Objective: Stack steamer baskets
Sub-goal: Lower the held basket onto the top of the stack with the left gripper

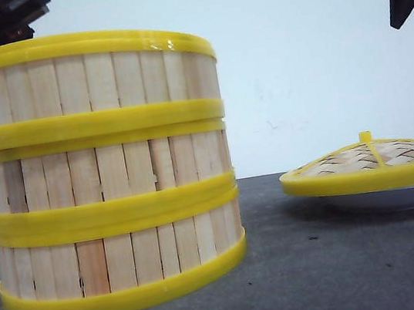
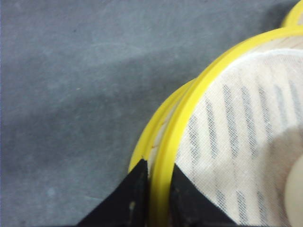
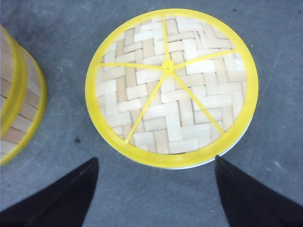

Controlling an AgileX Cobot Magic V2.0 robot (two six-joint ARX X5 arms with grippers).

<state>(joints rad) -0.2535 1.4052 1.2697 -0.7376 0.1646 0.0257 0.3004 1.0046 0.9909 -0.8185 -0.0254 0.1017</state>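
Three steamer baskets (image 1: 104, 170) stand stacked in one column on the grey desk (image 1: 327, 277); the top basket is lined with a pale cloth (image 2: 246, 142). Left hand (image 2: 158, 189) is clamped on the top basket's yellow rim, one finger either side. Beside the stack, the woven lid (image 3: 171, 87) rests on a white plate (image 1: 389, 199), with the right hand (image 3: 156, 189) spread wide above it, holding nothing.

A plain pale wall (image 1: 301, 55) rises directly behind the desk (image 1: 327, 277). The desk has a dark grey, slightly speckled surface. Soft, even light falls on it, leaving faint shadows.
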